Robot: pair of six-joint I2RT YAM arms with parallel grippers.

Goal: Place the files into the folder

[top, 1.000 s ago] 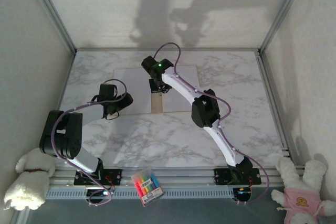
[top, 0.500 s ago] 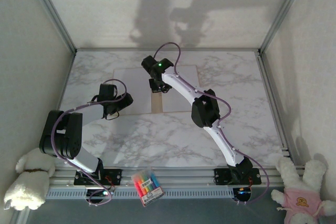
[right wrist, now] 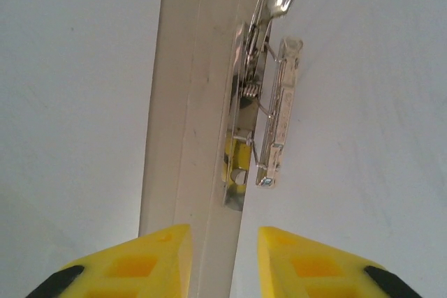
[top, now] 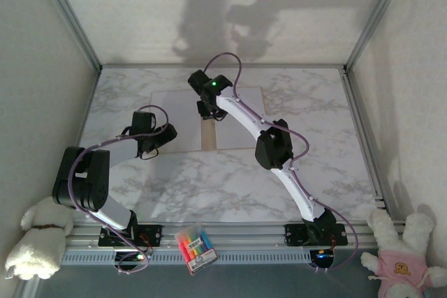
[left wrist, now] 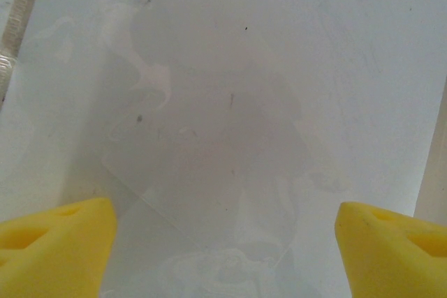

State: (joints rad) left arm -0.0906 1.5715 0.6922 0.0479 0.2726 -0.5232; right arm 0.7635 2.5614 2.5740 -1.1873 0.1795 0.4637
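Right gripper (right wrist: 223, 252) shifted farther; folder (right wrist: 192, 102) strip just ahead.

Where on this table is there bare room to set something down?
Bare table lies right of the folder, and in the near band before it, between the left arm and right arm. A narrower strip runs left of the folder. The far middle is crowded: files cover the folder, with both jaws above.
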